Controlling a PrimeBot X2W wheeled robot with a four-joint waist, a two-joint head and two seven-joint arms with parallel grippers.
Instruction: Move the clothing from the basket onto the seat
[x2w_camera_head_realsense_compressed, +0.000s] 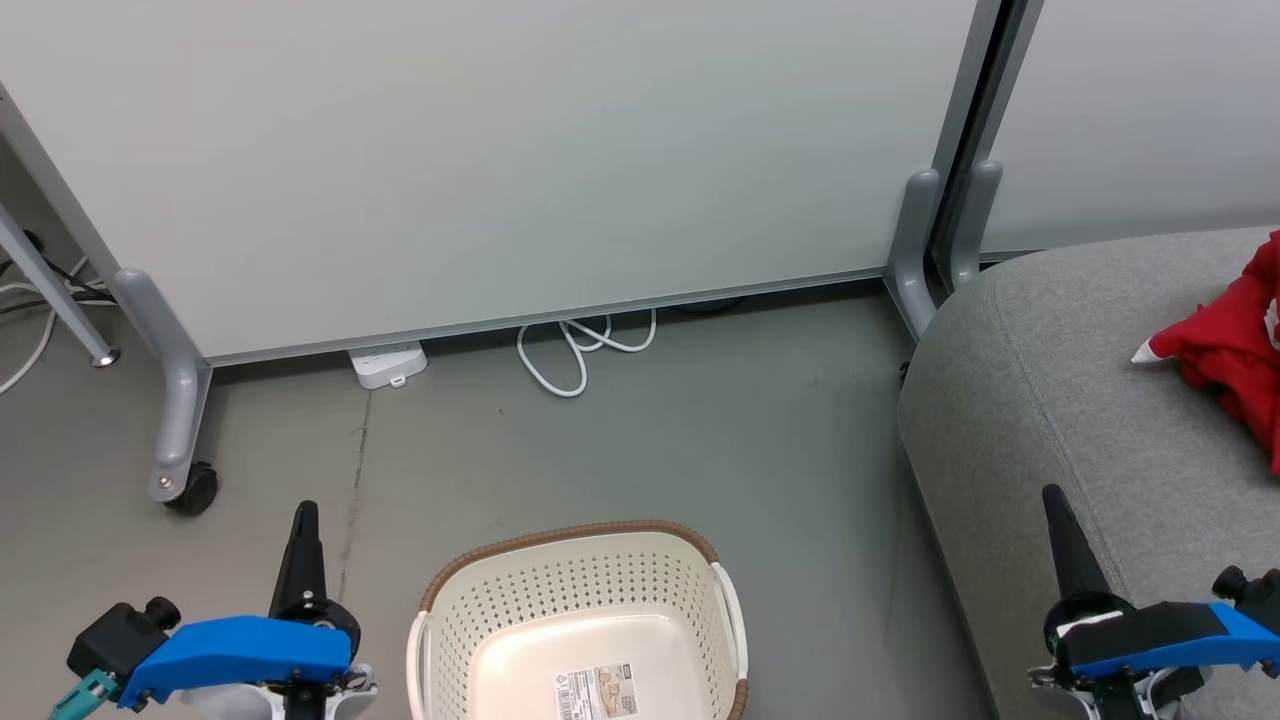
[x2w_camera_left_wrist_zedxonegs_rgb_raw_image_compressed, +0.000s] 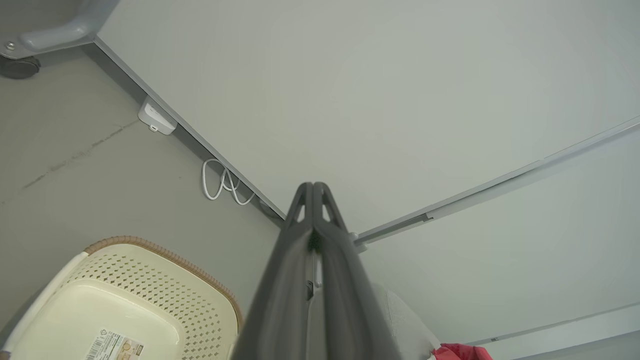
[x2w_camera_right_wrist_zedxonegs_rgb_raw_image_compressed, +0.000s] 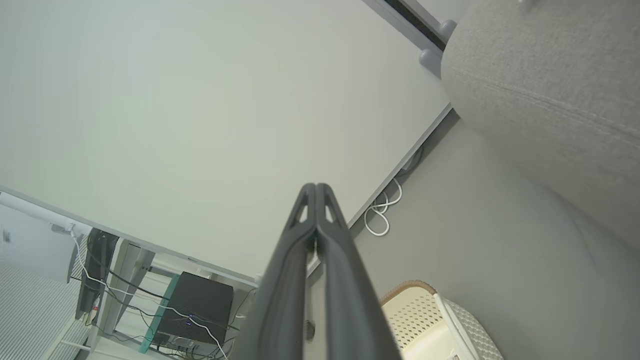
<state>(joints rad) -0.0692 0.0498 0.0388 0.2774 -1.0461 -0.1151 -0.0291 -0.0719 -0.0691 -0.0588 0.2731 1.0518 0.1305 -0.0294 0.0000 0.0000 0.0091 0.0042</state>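
The cream basket (x2w_camera_head_realsense_compressed: 690, 600) with a brown rim stands on the floor at the bottom centre, holding nothing but a label on its floor; its perforated wall also shows in the left wrist view (x2w_camera_left_wrist_zedxonegs_rgb_raw_image_compressed: 200, 310) and its corner in the right wrist view (x2w_camera_right_wrist_zedxonegs_rgb_raw_image_compressed: 425, 310). Red clothing (x2w_camera_head_realsense_compressed: 1235, 350) with white trim lies on the grey seat (x2w_camera_head_realsense_compressed: 1060, 400) at the right edge, and a red scrap of clothing (x2w_camera_left_wrist_zedxonegs_rgb_raw_image_compressed: 460, 352) peeks in the left wrist view. My left gripper (x2w_camera_head_realsense_compressed: 305, 515) is shut and empty, left of the basket. My right gripper (x2w_camera_head_realsense_compressed: 1055, 500) is shut and empty over the seat's front part.
A pale wheeled partition (x2w_camera_head_realsense_compressed: 500, 160) stands behind the basket, its castor foot (x2w_camera_head_realsense_compressed: 185, 480) at the left. A white power strip (x2w_camera_head_realsense_compressed: 388, 365) and a looped white cable (x2w_camera_head_realsense_compressed: 580, 350) lie at its base. More cables and a black box (x2w_camera_right_wrist_zedxonegs_rgb_raw_image_compressed: 195, 310) sit beyond the partition.
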